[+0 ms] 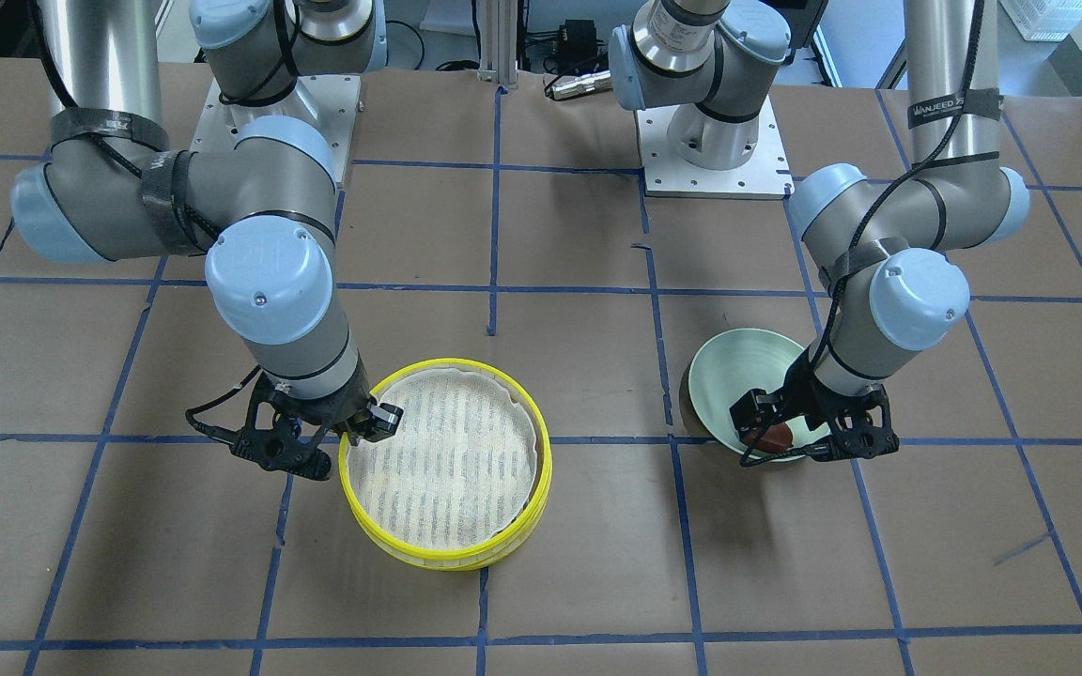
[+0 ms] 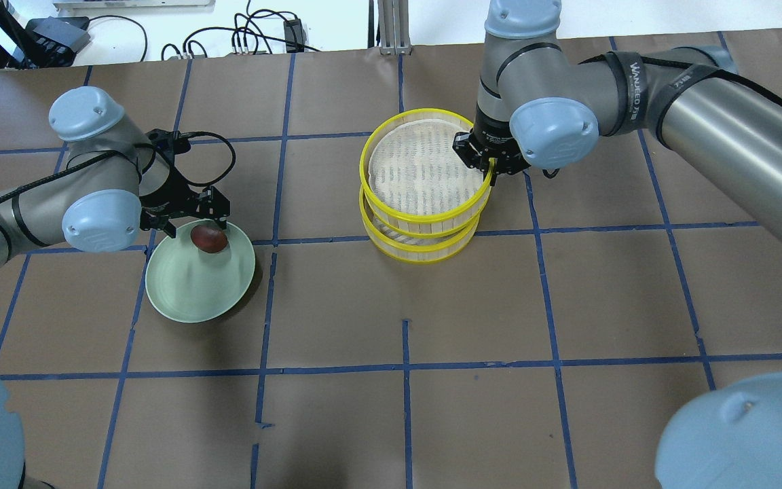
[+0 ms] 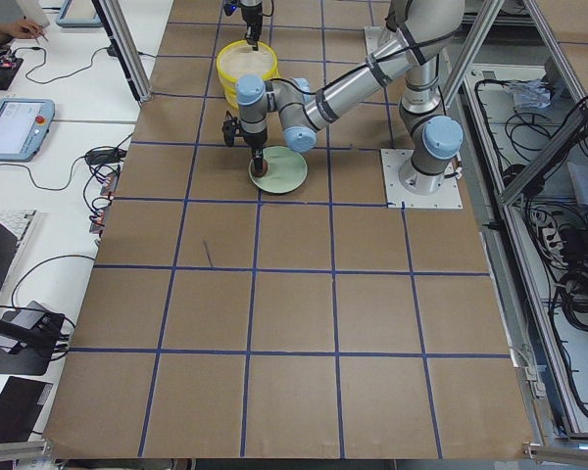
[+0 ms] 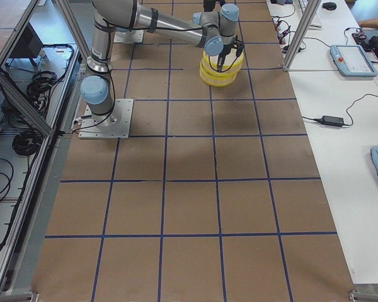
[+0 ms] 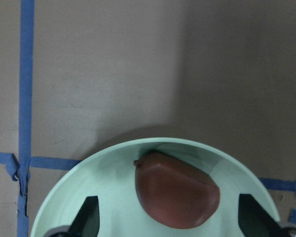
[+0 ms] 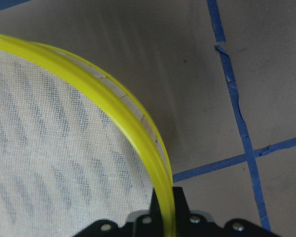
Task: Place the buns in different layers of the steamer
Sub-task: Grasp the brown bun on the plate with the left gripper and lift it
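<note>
The reddish-brown bun [image 2: 209,239] lies at the far edge of the pale green plate [image 2: 191,288]. My left gripper [image 2: 195,227] hangs over it, open. In the left wrist view its fingertips [image 5: 89,217] stand on either side of the bun [image 5: 177,197], apart from it. The steamer is a stack of two yellow-rimmed layers: the top layer [image 2: 421,170] is held up above the lower layer [image 2: 425,248]. My right gripper [image 2: 489,170] is shut on the top layer's rim [image 6: 113,106] at its right side. The top layer's cloth is bare. The white bun is out of view.
The table is brown paper with a blue tape grid [image 2: 404,367]. The plate [image 1: 738,376] and the steamer [image 1: 447,451] stand about one grid square apart. Both arm bases [image 1: 710,141] are at the robot side of the table.
</note>
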Motion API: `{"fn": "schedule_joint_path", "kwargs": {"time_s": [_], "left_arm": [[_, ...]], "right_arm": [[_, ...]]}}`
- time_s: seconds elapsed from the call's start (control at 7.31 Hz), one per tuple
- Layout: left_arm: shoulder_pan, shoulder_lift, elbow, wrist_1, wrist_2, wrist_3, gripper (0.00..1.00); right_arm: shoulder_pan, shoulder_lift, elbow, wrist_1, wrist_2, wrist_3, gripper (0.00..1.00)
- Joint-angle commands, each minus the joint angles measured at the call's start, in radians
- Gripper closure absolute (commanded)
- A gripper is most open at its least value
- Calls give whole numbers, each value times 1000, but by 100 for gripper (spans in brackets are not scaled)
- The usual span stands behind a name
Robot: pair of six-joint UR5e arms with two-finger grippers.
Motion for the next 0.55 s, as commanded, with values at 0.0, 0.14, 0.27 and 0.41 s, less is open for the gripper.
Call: {"fn": "schedule_joint_path", "kwargs": {"time_s": [0.0, 0.14, 0.27, 0.41], "left_arm": [[-7, -20, 3, 1, 9, 12, 12], [-5, -22, 3, 1, 9, 15, 12], [-5, -22, -3, 1, 9, 17, 12], [-5, -22, -9, 1, 11, 49, 12]], "right_arm": [[1, 1, 1, -1, 9, 3, 94], [1, 2, 3, 1, 9, 1, 94], [1, 2, 14, 1, 8, 1, 93], [1, 2, 26, -1, 8, 0, 93]]}}
